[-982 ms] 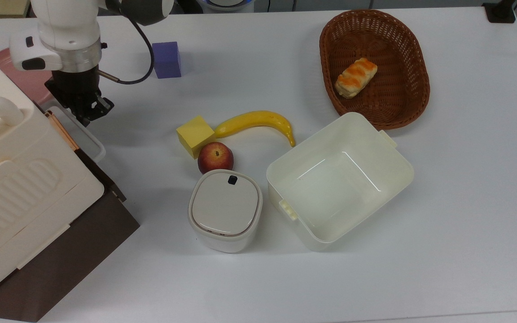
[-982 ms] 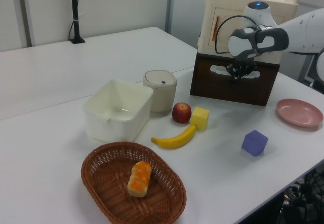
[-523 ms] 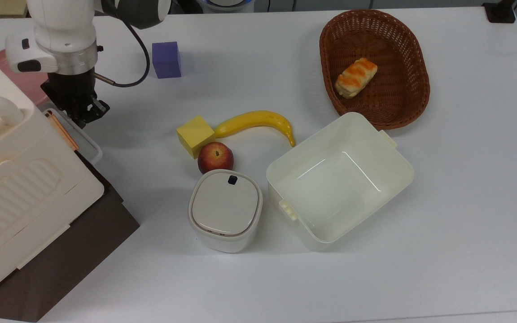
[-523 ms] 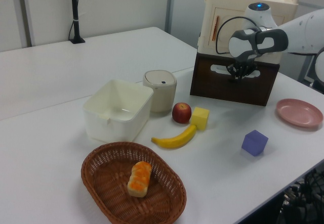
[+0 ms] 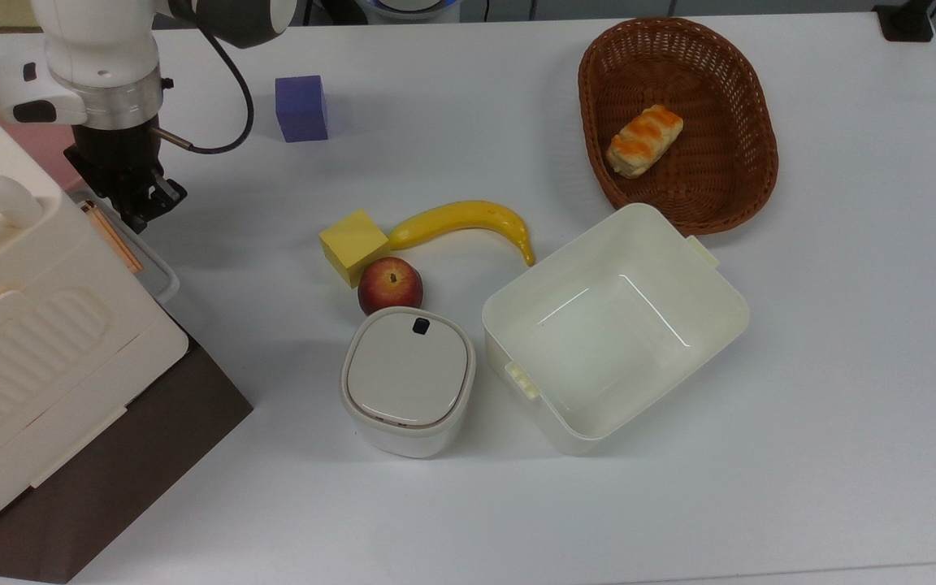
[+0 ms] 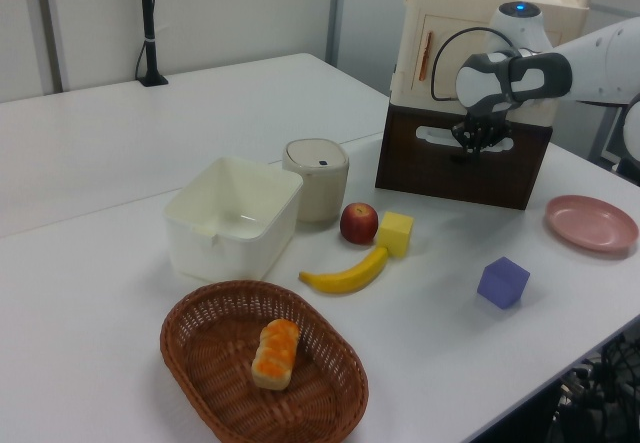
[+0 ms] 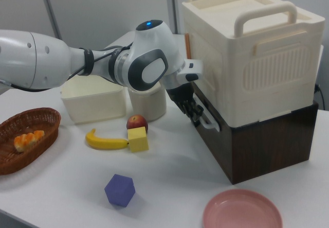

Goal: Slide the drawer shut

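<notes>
The drawer sits in the dark brown cabinet (image 5: 151, 455) under a big cream case (image 5: 29, 325). Its brown front (image 6: 528, 137) lies almost flush with the cabinet face. Its white loop handle (image 5: 162, 276) (image 6: 437, 136) (image 7: 210, 123) sticks out toward the table. My gripper (image 5: 140, 208) (image 6: 477, 142) (image 7: 194, 110) points down right at this handle, at the end toward the top view's top, touching or nearly touching it. The arm's white wrist (image 5: 94, 57) hangs above.
A pink plate (image 6: 590, 223) lies beside the cabinet and a purple cube (image 5: 301, 108) near the arm. A yellow block (image 5: 353, 244), banana (image 5: 468, 221), apple (image 5: 390, 284), lidded white canister (image 5: 408, 380) and cream bin (image 5: 679, 268) fill mid-table. A wicker basket (image 5: 748, 106) holds bread.
My gripper has moved toward the top view's left, staying at the handle. The handle and drawer front have slid in toward the cabinet with it.
</notes>
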Available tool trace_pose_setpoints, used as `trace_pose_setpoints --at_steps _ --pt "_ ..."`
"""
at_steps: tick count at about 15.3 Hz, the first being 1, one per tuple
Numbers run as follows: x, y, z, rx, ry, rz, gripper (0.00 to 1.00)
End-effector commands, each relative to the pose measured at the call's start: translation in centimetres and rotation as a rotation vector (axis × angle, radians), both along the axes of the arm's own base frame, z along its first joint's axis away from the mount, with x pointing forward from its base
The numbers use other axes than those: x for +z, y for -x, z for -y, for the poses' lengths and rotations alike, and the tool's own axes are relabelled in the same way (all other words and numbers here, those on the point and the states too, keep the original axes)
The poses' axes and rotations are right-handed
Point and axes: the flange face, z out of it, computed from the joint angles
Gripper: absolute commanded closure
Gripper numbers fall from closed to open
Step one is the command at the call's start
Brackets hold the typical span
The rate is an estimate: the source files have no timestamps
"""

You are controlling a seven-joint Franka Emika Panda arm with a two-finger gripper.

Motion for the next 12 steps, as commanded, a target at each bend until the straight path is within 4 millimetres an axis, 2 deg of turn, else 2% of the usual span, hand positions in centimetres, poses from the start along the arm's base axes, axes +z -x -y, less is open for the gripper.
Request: trace_pose_setpoints --at_steps 1,3,6,8,10,12 --pt "0.9 -0.3 1.0 0.010 0.022 0.029 1.00" --pt "0.9 -0.2 0.0 0.046 0.020 0.009 1.00" --pt "0.9 0.1 -3.9 0.111 -0.003 -0.033 1.00" --pt "1.3 -0.1 -7.5 0.158 -0.034 -0.077 1.00" --pt "2.5 -0.3 -11.7 0.216 -0.060 -0.087 1.00" --pt "4.2 -0.1 -15.0 0.263 -0.079 -0.084 1.00"
